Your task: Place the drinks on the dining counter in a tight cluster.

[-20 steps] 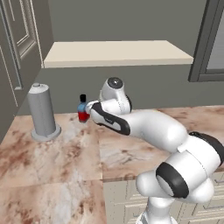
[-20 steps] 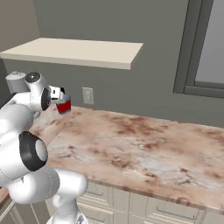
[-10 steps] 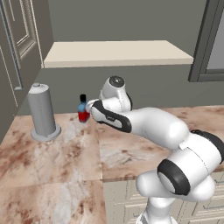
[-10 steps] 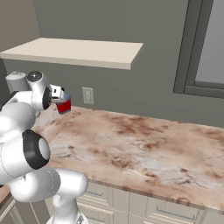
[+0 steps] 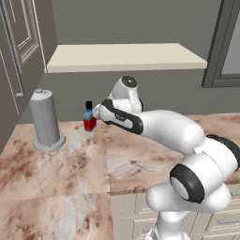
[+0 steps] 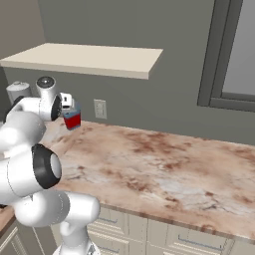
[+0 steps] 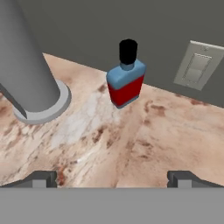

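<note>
One of the drinks, a small red-and-blue container [image 7: 126, 83] with a dark top, stands upright on the marbled wall counter [image 5: 140, 159] close to the back wall. It also appears as the container [image 5: 89, 118] just left of my hand, and as the container [image 6: 72, 119] beside it. My gripper [image 7: 112, 177] is open and empty, its two fingertips [image 7: 43, 178] spread wide, a short way in front of the container and facing it. The dining counter is out of view.
A tall grey cylinder [image 5: 45, 119] on a round base stands left of the container; the cylinder [image 7: 26, 65] is close to my left finger's path. A wall outlet [image 7: 197, 65] sits behind, a cream shelf [image 5: 126, 56] hangs overhead. Cream drawers [image 6: 149, 234] lie below the counter.
The arm's elbow has shifted slightly; the hand stays almost in place before the container, jaws still wide.
</note>
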Controlling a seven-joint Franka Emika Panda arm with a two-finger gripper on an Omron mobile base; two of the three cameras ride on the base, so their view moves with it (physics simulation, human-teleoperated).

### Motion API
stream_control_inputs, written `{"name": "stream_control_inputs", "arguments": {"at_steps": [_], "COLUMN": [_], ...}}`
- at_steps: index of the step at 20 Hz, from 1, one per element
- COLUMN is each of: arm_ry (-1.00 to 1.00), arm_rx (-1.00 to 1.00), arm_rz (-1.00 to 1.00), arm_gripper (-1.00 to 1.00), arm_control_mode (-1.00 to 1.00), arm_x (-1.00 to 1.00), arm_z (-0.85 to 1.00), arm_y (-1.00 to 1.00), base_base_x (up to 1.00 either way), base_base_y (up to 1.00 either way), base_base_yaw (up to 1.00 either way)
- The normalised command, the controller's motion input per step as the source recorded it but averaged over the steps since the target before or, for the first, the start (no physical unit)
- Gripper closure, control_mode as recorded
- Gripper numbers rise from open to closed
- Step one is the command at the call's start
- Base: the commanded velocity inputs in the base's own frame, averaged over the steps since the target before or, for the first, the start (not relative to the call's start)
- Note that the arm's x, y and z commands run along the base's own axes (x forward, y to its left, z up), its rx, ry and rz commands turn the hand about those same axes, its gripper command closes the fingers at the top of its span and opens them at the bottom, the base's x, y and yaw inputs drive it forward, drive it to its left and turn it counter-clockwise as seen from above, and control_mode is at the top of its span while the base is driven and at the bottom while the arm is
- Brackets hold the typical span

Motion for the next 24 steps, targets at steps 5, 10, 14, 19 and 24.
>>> {"name": "stream_control_inputs", "arguments": {"at_steps": [5, 10, 14, 19, 24], "arm_ry": [-0.02, 0.0, 0.0, 0.0, 0.0], "arm_rx": [0.0, 0.0, 0.0, 0.0, 0.0], "arm_rz": [0.01, -0.01, -0.06, -0.01, 0.0], "arm_gripper": [-1.0, -1.0, -1.0, -1.0, -1.0], "arm_control_mode": [-1.0, -1.0, -1.0, -1.0, -1.0], "arm_x": [0.28, 0.44, 0.45, 0.33, 0.29], "arm_z": [-0.06, 0.05, 0.01, 0.0, 0.0], "arm_y": [0.26, 0.19, 0.0, 0.0, 0.0], "base_base_x": [0.0, 0.0, 0.0, 0.0, 0.0], "base_base_y": [0.0, 0.0, 0.0, 0.0, 0.0], "base_base_yaw": [0.0, 0.0, 0.0, 0.0, 0.0]}}
